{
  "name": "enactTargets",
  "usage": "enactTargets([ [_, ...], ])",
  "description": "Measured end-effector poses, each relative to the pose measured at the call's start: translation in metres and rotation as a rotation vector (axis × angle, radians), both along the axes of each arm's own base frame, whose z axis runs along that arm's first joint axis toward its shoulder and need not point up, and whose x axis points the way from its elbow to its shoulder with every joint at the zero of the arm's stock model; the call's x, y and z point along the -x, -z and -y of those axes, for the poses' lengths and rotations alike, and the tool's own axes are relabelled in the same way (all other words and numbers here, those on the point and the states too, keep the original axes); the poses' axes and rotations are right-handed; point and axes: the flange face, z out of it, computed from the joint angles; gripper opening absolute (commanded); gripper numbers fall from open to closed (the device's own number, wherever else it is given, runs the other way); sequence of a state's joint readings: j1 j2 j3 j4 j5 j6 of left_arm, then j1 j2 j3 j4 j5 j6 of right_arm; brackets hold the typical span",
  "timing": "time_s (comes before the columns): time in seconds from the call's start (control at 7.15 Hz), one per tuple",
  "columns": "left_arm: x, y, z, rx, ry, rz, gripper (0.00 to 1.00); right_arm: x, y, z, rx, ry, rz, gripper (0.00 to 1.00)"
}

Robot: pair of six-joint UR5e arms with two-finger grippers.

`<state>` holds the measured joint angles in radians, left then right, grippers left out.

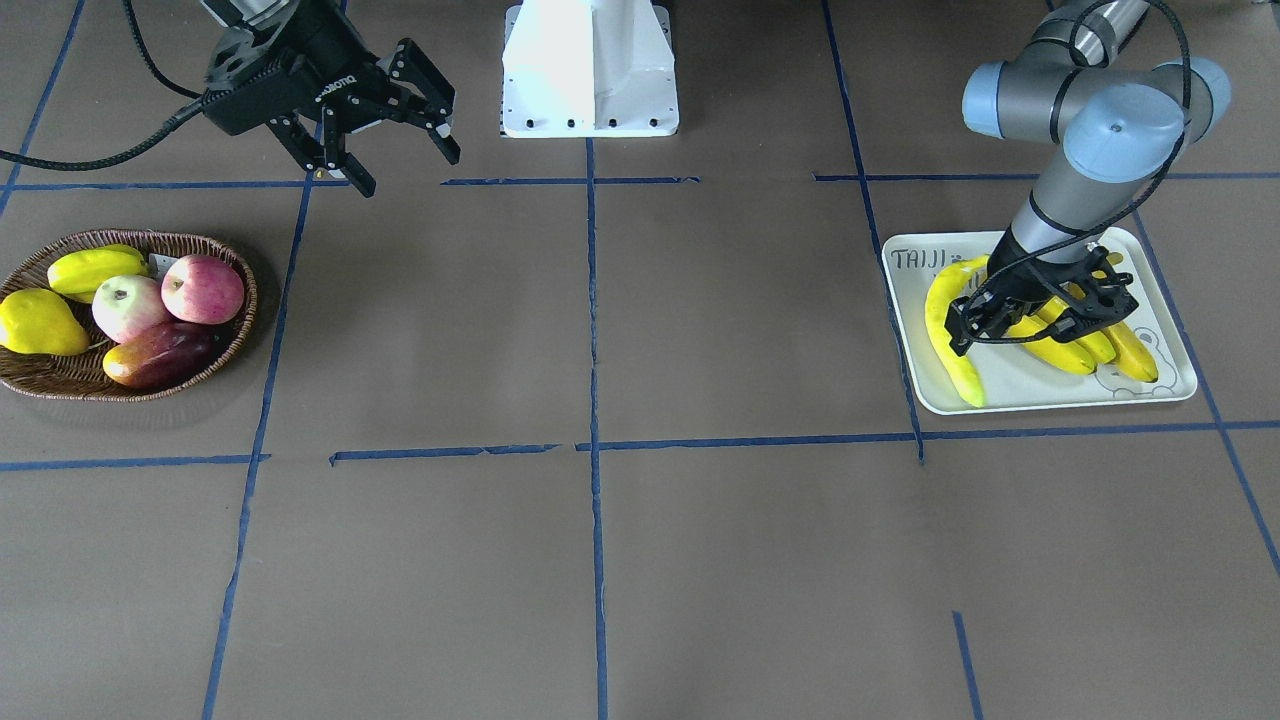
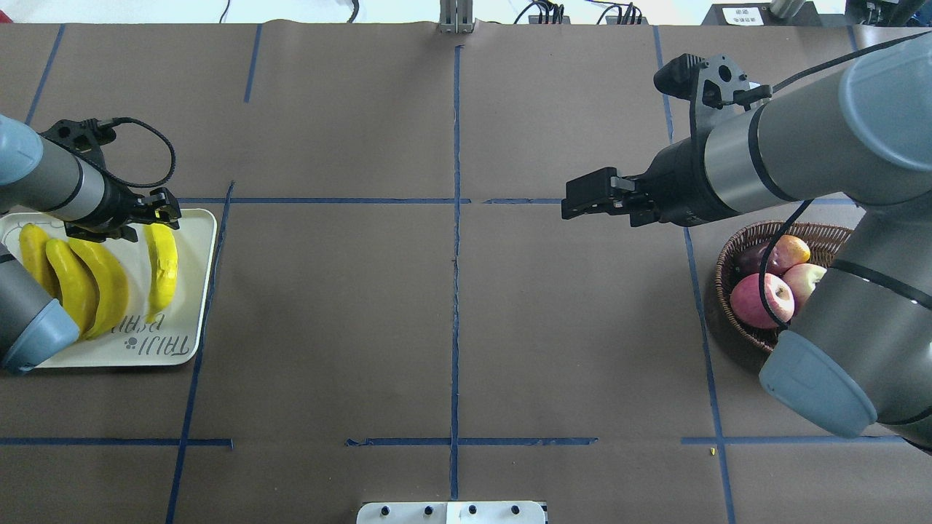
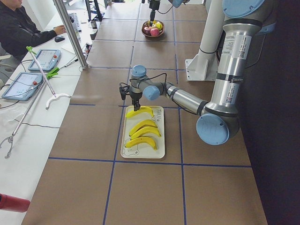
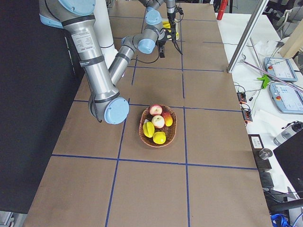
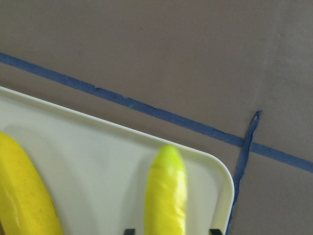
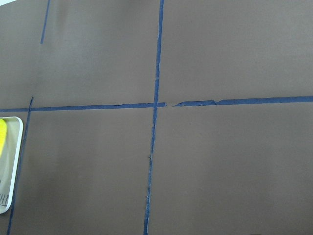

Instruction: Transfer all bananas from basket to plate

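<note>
The slim banana (image 5: 166,196) is straight under the left end effector (image 2: 162,211). In the left wrist view its greenish tip points away from the tool, and the two fingertips (image 5: 128,231) stand to either side with a gap on each. The jaws are wide and grip nothing. The fruit is still dropping onto the plate (image 5: 98,152), near the corner just ahead of the tool. Beside the end effector, further in on the plate, are three more bananas (image 2: 80,284), close together and apart from the slim one. Beyond the rim comes bare bench (image 5: 171,58) crossed by blue tape (image 5: 146,107).

Well away from this tool, across the bench, the right end effector (image 1: 408,170) hangs in the air with its fingers spread wide and empty. The basket (image 1: 60,385) sits near it, a little lower and to its side. It holds apples (image 1: 203,288), a pear (image 1: 35,322) and other short fruit, with no long banana showing.

I judge the step in hand to be the letting-go and retreat of the left arm, with the transfer all but done. To do it well, keep the jaws wide and lift straight up until the fingertips are above the fruit, and only then swing sideways. A sideways start could catch the slim banana and roll it toward the nearby rim. The right arm should wait where it is.
</note>
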<state>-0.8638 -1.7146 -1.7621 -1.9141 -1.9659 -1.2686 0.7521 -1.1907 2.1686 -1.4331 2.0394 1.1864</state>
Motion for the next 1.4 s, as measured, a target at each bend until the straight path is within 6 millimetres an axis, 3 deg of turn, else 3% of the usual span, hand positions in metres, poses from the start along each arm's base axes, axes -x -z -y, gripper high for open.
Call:
enactTargets([
  [0.28,0.005,0.014,-0.003,-0.025,0.003,-0.014,1.0,-0.028,-0.016,0.025,-0.027,0.004,-0.109,1.0],
  [0.56,0.038,0.042,-0.005,-0.05,-0.045,-0.056,1.0,-0.085,-0.054,0.068,-0.073,0.058,-0.268,1.0],
  [0.84,0.105,0.053,-0.005,-0.116,-0.171,-0.01,1.0,-0.165,-0.13,0.114,-0.097,0.151,-0.342,1.0],
  [0.98,0.14,0.044,-0.006,-0.151,-0.226,0.024,1.0,-0.21,-0.175,0.129,-0.107,0.192,-0.344,1.0],
  [1.26,0.221,0.005,-0.009,-0.203,-0.302,0.027,1.0,-0.293,-0.281,0.121,-0.12,0.262,-0.367,1.0],
  [1.4,0.264,-0.028,-0.009,-0.217,-0.334,0.008,1.0,-0.317,-0.321,0.108,-0.099,0.277,-0.371,1.0],
])
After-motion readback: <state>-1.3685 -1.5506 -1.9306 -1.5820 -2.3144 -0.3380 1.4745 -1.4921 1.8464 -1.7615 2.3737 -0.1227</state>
